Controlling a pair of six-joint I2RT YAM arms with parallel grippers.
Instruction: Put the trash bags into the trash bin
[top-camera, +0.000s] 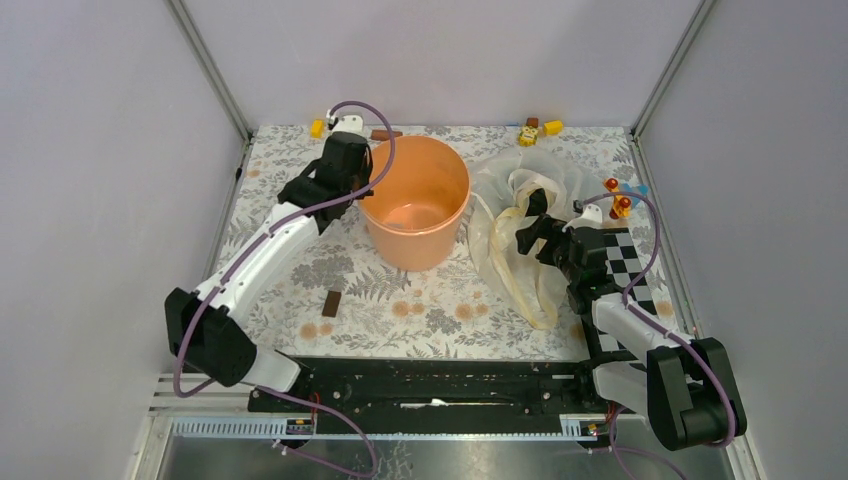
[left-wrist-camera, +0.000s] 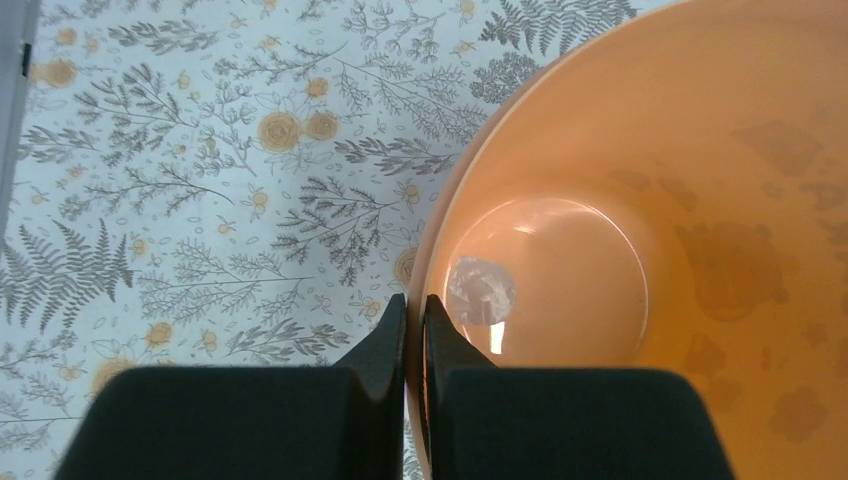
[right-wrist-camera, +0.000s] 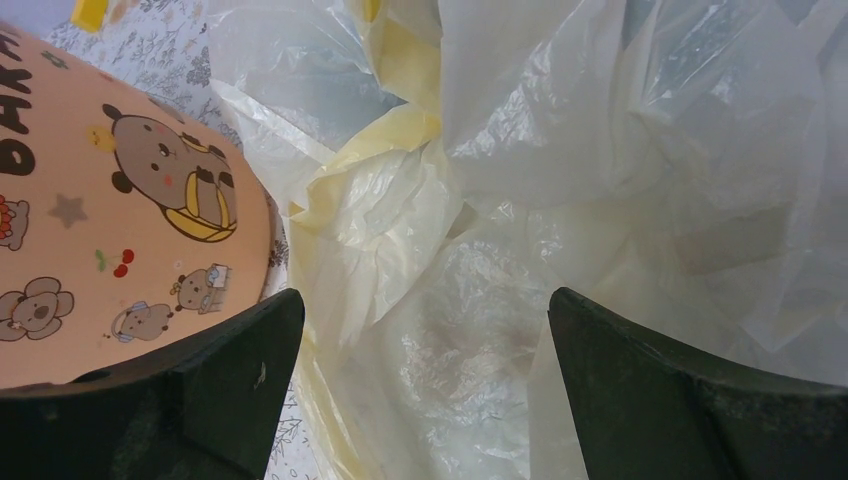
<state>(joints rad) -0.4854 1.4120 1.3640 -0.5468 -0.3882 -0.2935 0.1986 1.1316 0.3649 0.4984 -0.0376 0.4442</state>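
The round peach-orange plastic bucket (top-camera: 410, 245) stands upright in the middle of the floral-patterned surface (top-camera: 420, 310) — smooth, tapered, with cartoon bears printed outside and a glossy floor inside. The left pincer (left-wrist-camera: 412, 335) is clenched on its left rim. The right pincer (right-wrist-camera: 425, 310), released, hangs over a crumpled cream-white translucent plastic bag (top-camera: 560, 175) — just right of the bucket.

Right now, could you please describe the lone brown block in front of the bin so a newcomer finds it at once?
Start at the peach-orange bin in the middle of the floral table. Nearer the arms' bases, left of it, lies a small dark brown block. It lies alone, unlike the brown and yellow pieces along the far edge.
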